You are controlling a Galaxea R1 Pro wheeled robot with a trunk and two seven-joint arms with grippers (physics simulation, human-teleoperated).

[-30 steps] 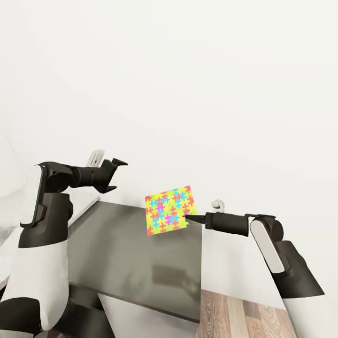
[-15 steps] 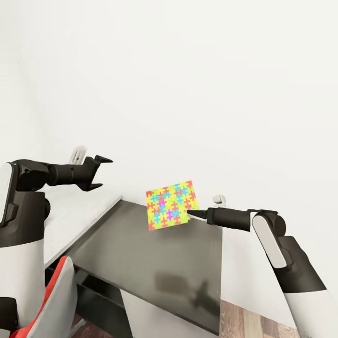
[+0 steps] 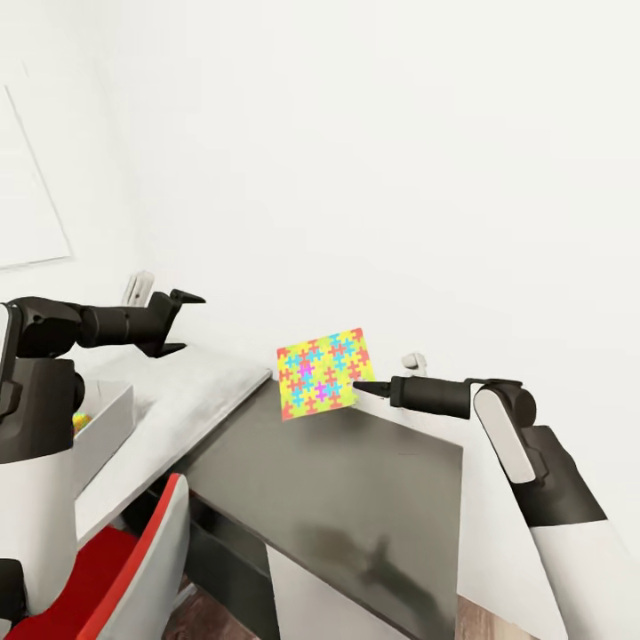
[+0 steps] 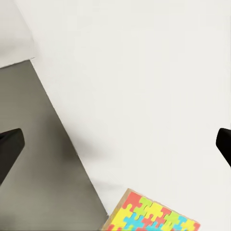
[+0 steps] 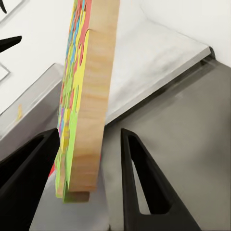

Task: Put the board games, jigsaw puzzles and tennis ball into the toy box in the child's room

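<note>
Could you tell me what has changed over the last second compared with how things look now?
Mainly the view turned left: the toy box and a red chair have come into sight, and the table sits differently in frame. The right gripper still holds the jigsaw puzzle upright above the dark top; the left gripper stays open and empty.

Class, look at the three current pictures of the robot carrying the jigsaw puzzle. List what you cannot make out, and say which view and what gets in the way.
- Toy box: head view, mostly hidden behind the left arm, so its contents are unclear beyond a colourful speck.
- Jigsaw puzzle: left wrist view, cut off by the picture's edge.
- Left tool: left wrist view shows just two dark fingertips at the edges.
- Right tool: right wrist view, whether both fingers touch the puzzle is unclear.
</note>
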